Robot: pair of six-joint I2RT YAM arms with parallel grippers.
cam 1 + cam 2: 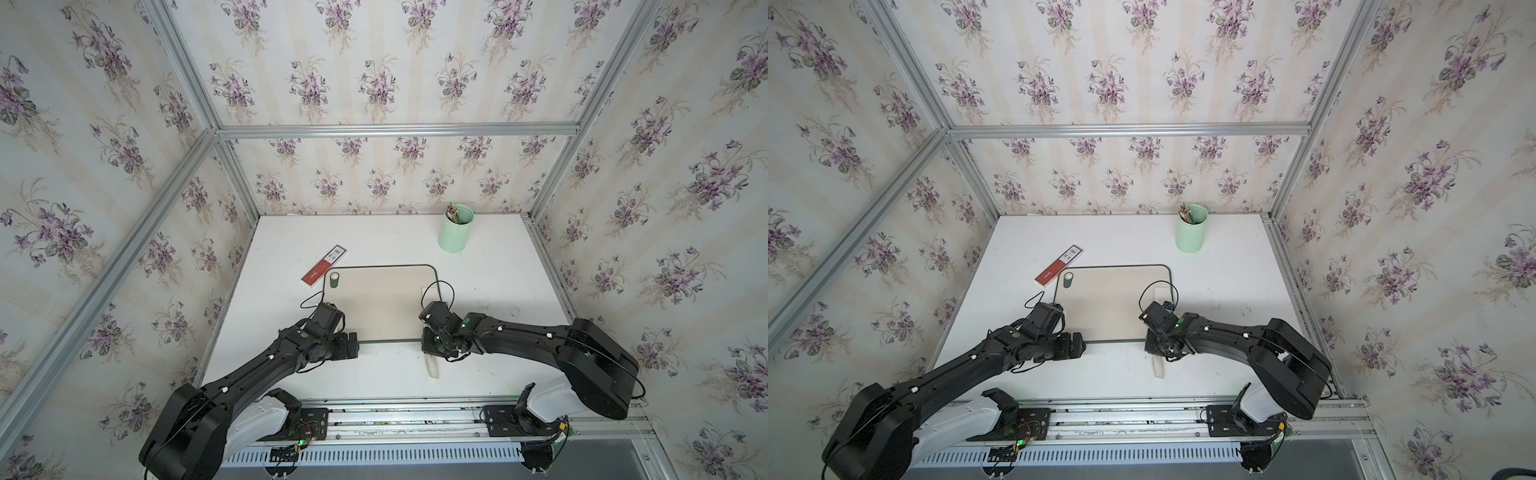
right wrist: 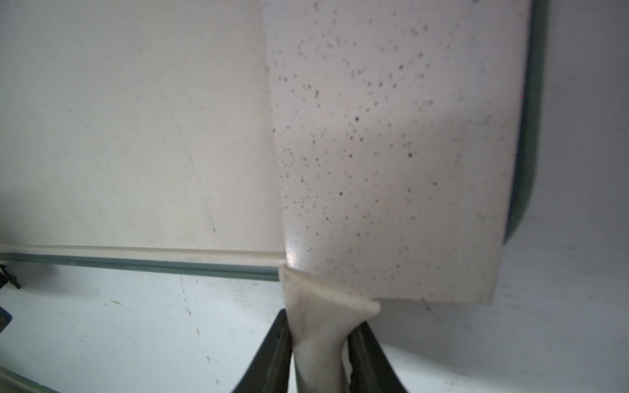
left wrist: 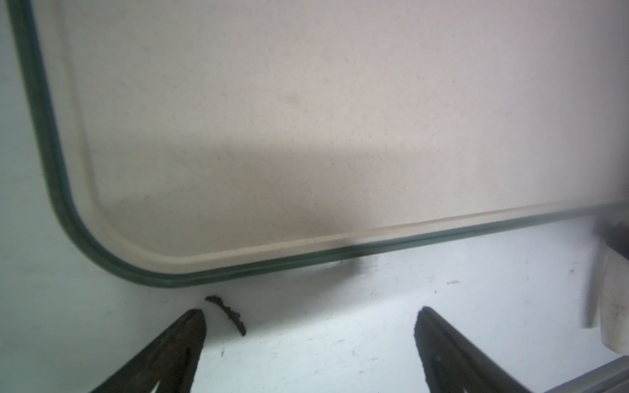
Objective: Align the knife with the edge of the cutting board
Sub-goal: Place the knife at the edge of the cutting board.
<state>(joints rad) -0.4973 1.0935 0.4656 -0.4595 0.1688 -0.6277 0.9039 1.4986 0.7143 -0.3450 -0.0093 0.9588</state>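
Along the right-hand edge of the cutting board [image 1: 374, 307] the knife [image 2: 391, 153] is laid flat. Its broad speckled blade rests on the beige surface just inside the green rim, and its slim pale handle is carried past the near edge onto the table [image 1: 498, 282]. In the right wrist view the blade's long side is seen to run nearly parallel with the rim; whether it is exactly true cannot be told. The handle is pinched by the right pincer [image 2: 323, 321] just behind the blade's heel, one finger pressed to each side.

The knife is judged light and stiff, probably plastic, with a smooth face that should slide easily on the board. Since the blade lies flush and offers no lip, the handle is judged the only sound place to take it, and close to the blade, where turning is best controlled. A slim, tapered handle may swivel in a narrow pinch, so small dragged corrections are thought safer than a lift.

The left pincer [image 3: 310, 310] is held spread and empty over the table just off the board's near left corner, with a small dark scrap [image 3: 226, 314] beside one fingertip. Farther off, a red box [image 1: 324, 266] lies just beside the far left corner, and a green cup [image 1: 456, 230] is set well apart.
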